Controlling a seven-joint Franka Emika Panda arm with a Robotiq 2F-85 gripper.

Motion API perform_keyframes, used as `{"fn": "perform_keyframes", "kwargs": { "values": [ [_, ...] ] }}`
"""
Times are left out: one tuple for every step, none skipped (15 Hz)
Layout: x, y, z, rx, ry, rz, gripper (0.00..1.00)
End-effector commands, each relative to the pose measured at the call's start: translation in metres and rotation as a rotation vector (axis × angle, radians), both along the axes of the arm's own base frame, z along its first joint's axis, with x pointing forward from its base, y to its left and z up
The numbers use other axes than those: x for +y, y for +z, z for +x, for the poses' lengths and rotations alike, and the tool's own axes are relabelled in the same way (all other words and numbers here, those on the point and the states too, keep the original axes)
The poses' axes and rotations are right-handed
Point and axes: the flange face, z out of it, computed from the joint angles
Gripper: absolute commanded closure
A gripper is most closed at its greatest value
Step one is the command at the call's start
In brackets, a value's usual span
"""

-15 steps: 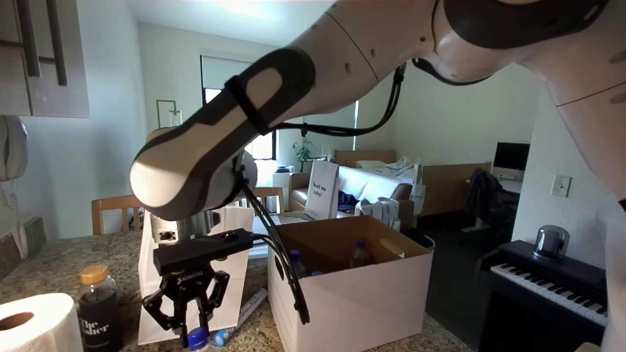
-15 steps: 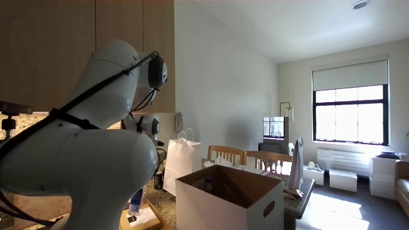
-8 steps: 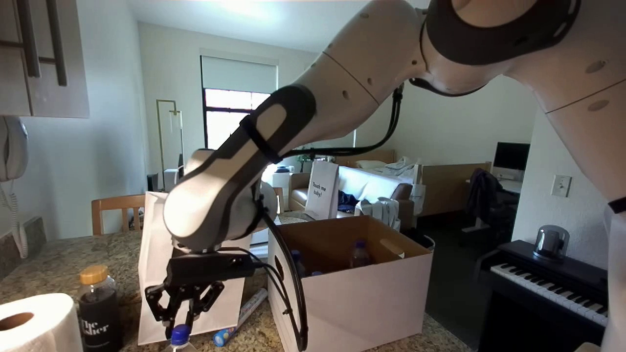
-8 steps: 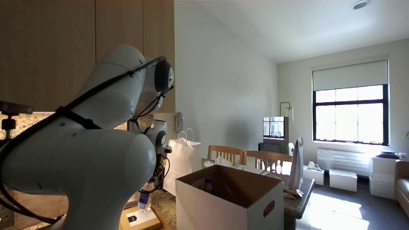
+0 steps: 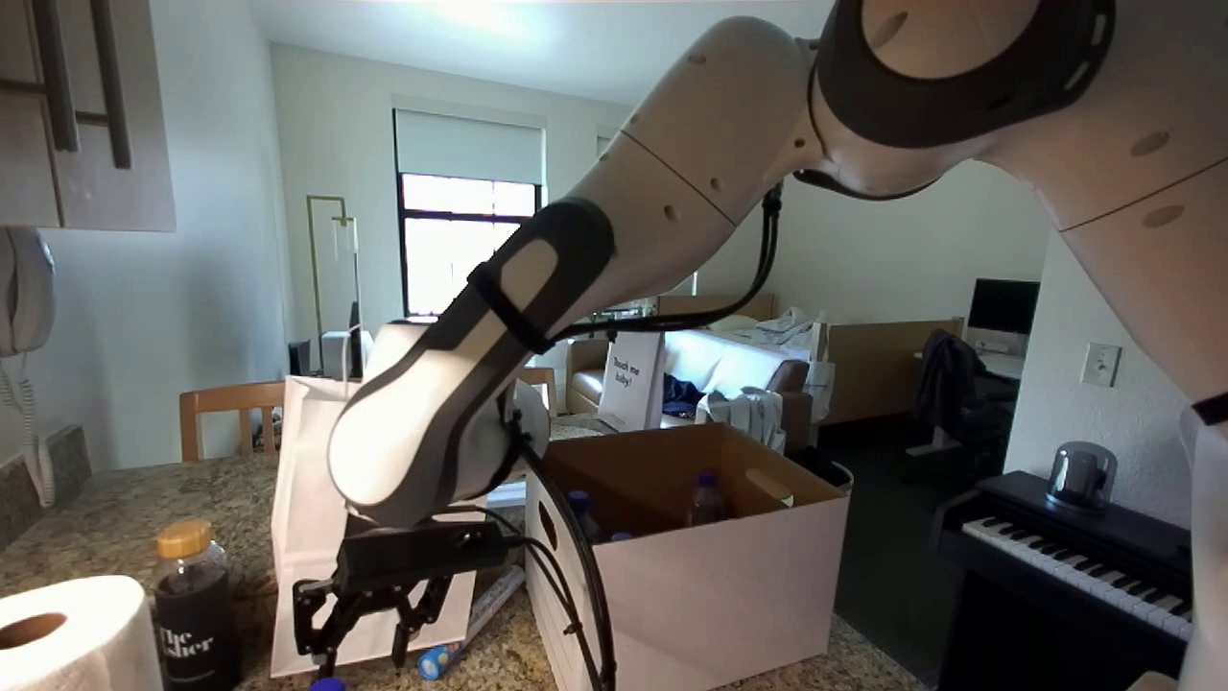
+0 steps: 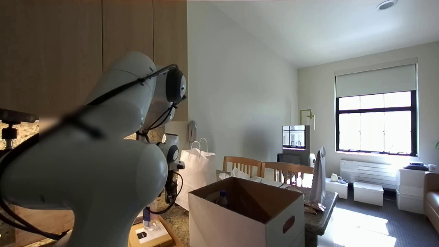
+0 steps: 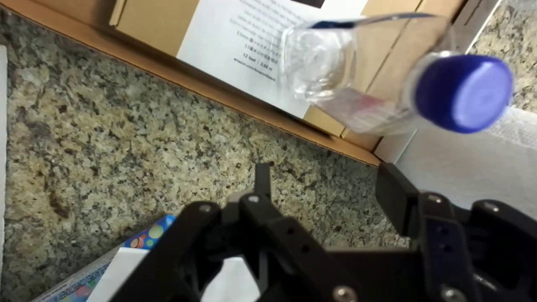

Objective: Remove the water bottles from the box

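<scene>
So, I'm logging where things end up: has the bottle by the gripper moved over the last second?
Yes: in an exterior view the blue-capped bottle sits farther left of the box and lower, mostly out of frame.

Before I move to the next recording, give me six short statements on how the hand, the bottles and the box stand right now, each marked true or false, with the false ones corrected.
1. The hand is open. True.
2. A blue-capped bottle is outside the box. True.
3. The box holds no bottles. False: other bottles show inside it.
4. The hand is down inside the box. False: it is outside, near the blue-capped bottle.
5. A white paper bag stands on the counter. True.
6. The box's top is closed. False: it is open.
</scene>
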Motion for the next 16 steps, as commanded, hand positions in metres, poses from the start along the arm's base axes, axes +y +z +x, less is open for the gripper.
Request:
{"fn": "perform_keyframes", "kwargs": {
  "values": [
    [0.003, 0.036, 0.002, -0.037, 0.004, -0.026, 0.03],
    [0.002, 0.049, 0.008, -0.050, -0.003, -0.028, 0.01],
    [-0.003, 0.068, 0.015, -0.069, -0.006, -0.079, 0.00],
    [-0.010, 0.085, 0.022, -0.072, 0.001, -0.160, 0.00],
    [-0.019, 0.108, 0.032, -0.098, -0.011, -0.217, 0.00],
    [-0.028, 0.135, 0.036, -0.111, -0.033, -0.274, 0.00],
    [-0.042, 0.157, 0.046, -0.120, -0.054, -0.330, 0.00],
    [-0.059, 0.181, 0.056, -0.123, -0.092, -0.381, 0.00],
    [-0.079, 0.203, 0.064, -0.112, -0.132, -0.423, 0.00],
    [-0.100, 0.226, 0.072, -0.102, -0.177, -0.467, 0.00],
    [-0.125, 0.243, 0.080, -0.084, -0.220, -0.480, 0.00],
    [-0.151, 0.258, 0.087, -0.066, -0.258, -0.477, 0.00],
    [-0.178, 0.270, 0.097, -0.050, -0.303, -0.471, 0.00],
    [-0.207, 0.279, 0.106, -0.035, -0.342, -0.469, 0.00],
    [-0.238, 0.283, 0.115, -0.016, -0.372, -0.482, 0.00],
    [-0.270, 0.282, 0.124, 0.015, -0.402, -0.505, 0.00]
  ]
}}
